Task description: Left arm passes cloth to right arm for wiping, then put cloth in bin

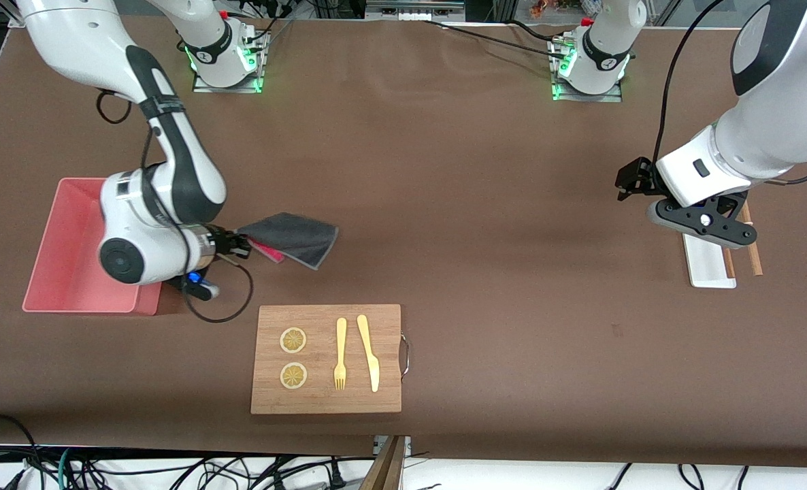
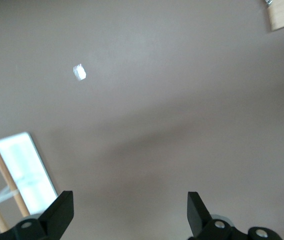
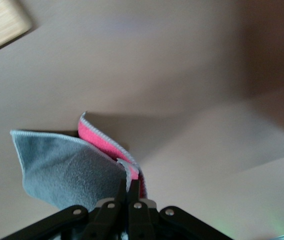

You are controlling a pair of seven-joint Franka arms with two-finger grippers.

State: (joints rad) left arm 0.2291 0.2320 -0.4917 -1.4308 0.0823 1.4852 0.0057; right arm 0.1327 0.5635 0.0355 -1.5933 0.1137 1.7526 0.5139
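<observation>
Front view: right gripper (image 1: 240, 243) clenches the cloth (image 1: 294, 238) beside the bin (image 1: 70, 245); left gripper (image 2: 129, 210) waits, jaws released, over bare table beside the white tray (image 1: 706, 262).

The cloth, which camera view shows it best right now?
The front view: the whole cloth shows, grey with a red underside, held by the right gripper beside the pink bin. The right wrist view shows the pinched corner and folds up close. The left wrist view shows no cloth, only the open left gripper.

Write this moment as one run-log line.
right tool: shut on cloth beside bin | left tool: open, over bare table beside white tray, waiting
</observation>
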